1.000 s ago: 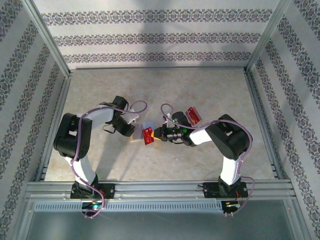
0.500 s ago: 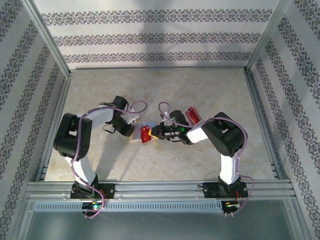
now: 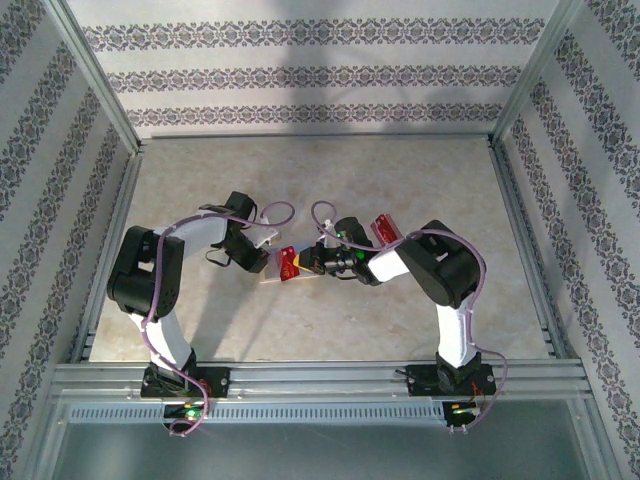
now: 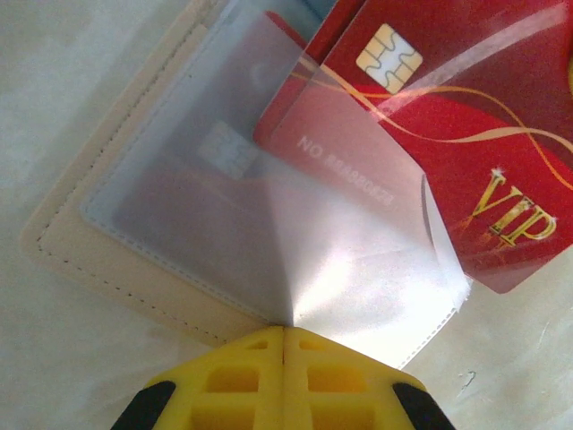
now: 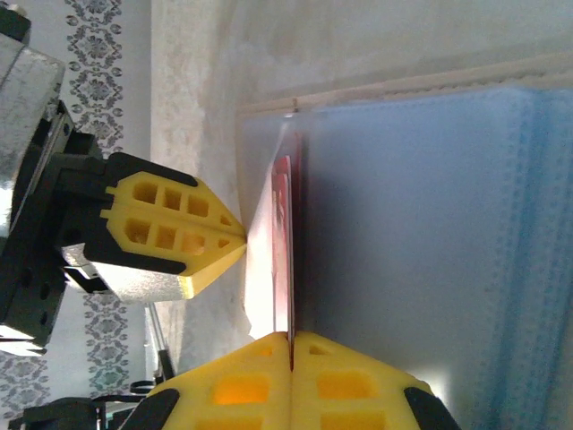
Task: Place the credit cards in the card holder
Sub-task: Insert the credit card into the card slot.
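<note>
The tan card holder [image 4: 98,269] lies open on the table, its grey-blue pockets [image 5: 421,206] facing up. My left gripper [image 4: 285,330] is shut on a clear inner sleeve [image 4: 358,269] and lifts it. My right gripper [image 5: 290,336] is shut on a red credit card [image 5: 285,233], seen edge-on, with its far end under that sleeve. From the left wrist view this card [image 4: 466,134] shows a chip and "VIP", and another red card [image 4: 295,134] lies beneath it in the sleeve. In the top view the two grippers [image 3: 266,262] [image 3: 308,264] meet over the holder [image 3: 272,274].
Another red card [image 3: 386,230] lies on the beige table [image 3: 330,330] behind my right arm. Metal frame rails [image 3: 110,250] and patterned walls close in the workspace on the left, right and back.
My right gripper has moved left with the red card, sliding it further under the lifted sleeve. The left gripper has held still.
</note>
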### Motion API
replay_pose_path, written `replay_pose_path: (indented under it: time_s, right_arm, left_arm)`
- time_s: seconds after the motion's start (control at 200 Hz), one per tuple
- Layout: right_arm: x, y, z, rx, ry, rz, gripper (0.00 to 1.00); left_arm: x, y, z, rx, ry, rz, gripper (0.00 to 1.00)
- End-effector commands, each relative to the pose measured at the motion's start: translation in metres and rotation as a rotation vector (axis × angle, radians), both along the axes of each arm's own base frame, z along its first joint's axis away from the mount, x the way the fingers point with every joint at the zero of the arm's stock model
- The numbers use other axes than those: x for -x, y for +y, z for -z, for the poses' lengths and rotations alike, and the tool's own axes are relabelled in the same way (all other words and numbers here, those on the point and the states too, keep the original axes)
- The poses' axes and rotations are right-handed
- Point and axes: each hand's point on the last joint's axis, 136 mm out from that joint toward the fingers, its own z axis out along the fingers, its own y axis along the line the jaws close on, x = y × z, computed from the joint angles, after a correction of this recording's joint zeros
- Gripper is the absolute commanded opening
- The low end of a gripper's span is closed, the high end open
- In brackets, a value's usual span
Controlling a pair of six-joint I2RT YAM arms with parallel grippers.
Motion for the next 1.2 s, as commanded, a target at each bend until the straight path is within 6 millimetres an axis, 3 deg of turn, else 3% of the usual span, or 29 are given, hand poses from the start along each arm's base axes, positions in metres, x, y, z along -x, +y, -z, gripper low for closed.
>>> replay_pose_path:
  time_s: [0.0, 0.41, 1.029, 1.194]
  right_arm:
    - [-0.012, -0.002, 0.005, 0.023, -0.049, 0.029, 0.00]
    - [-0.017, -0.007, 0.019, 0.071, -0.073, 0.077, 0.00]
    - [0.004, 0.008, 0.026, 0.091, -0.066, 0.048, 0.00]
    - [0.007, 0.010, 0.024, 0.111, -0.067, 0.040, 0.13]
  left_arm:
    - [-0.003, 0.005, 0.006, -0.045, -0.021, 0.020, 0.00]
    - [-0.003, 0.005, 0.005, -0.040, -0.027, 0.015, 0.00]
    - [-0.004, 0.005, 0.003, -0.042, -0.030, 0.010, 0.00]
    - [-0.004, 0.005, 0.004, -0.040, -0.032, 0.009, 0.00]
